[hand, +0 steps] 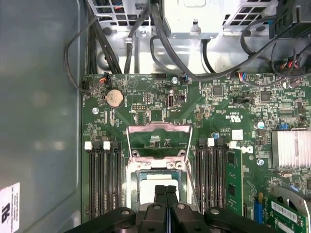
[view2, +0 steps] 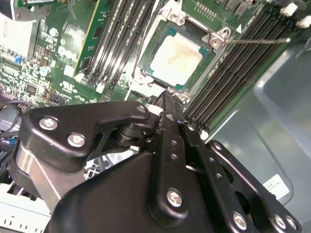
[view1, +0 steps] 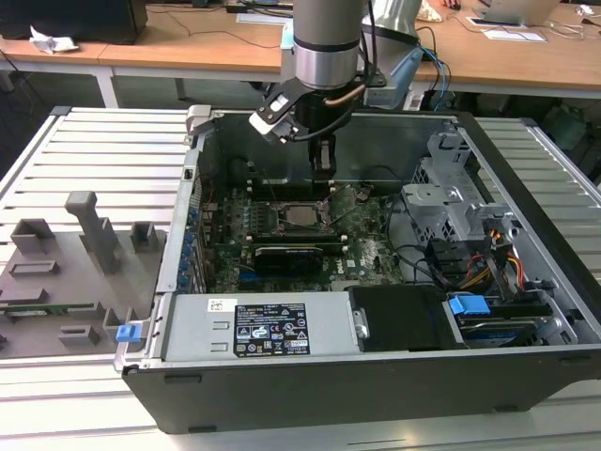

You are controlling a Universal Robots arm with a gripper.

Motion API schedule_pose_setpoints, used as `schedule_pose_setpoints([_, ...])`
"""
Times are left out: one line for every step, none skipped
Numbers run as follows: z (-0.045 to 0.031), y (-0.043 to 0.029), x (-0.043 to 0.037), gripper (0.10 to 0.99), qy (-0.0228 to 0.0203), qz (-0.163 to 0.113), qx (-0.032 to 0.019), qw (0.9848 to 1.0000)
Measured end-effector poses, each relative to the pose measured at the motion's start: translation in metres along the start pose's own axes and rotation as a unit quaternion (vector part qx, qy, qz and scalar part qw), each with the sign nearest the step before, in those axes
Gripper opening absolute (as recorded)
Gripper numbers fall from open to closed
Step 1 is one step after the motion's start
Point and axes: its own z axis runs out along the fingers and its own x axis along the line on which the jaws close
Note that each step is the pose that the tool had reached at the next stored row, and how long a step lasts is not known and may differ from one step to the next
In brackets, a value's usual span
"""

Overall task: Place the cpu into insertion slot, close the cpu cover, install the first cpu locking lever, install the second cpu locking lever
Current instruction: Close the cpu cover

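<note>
Looking at the exterior view, you find the gripper reaching down into the open computer case, its tips just above the chip. In the second wrist view, its fingers are pressed together and hold nothing. Straight ahead of the tips the chip lies flat in the socket, and a thin lever sticks out beyond it over the memory slots. In the first wrist view, the gripper hides part of the chip, and the cover lies swung open beyond the socket, not yet closed.
</note>
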Motion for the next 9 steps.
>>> schedule_pose_setpoints([0.0001,0.0013,0.0000,0.106,0.0000,0.000,0.0001,1.0000])
schedule_pose_setpoints([0.0001,0.0023,0.0001,0.106,0.0000,0.000,0.0002,1.0000])
schedule_pose_setpoints([0.0003,0.0033,0.0001,0.106,0.0000,0.000,0.0002,1.0000])
schedule_pose_setpoints([0.0003,0.0038,0.0001,0.106,0.0000,0.000,0.0001,1.0000])
schedule_pose_setpoints([0.0004,0.0051,0.0001,0.106,0.0000,0.000,0.0002,1.0000])
schedule_pose_setpoints([0.0005,0.0063,0.0001,0.106,0.0000,0.000,0.0002,1.0000])
schedule_pose_setpoints([0.0005,0.0071,0.0002,0.106,0.0000,0.000,0.0002,1.0000])
schedule_pose_setpoints([0.0006,0.0079,0.0002,0.106,0.0000,0.000,0.0002,1.0000])
schedule_pose_setpoints([0.0007,0.0096,0.0002,0.106,0.0000,0.000,0.0002,1.0000])
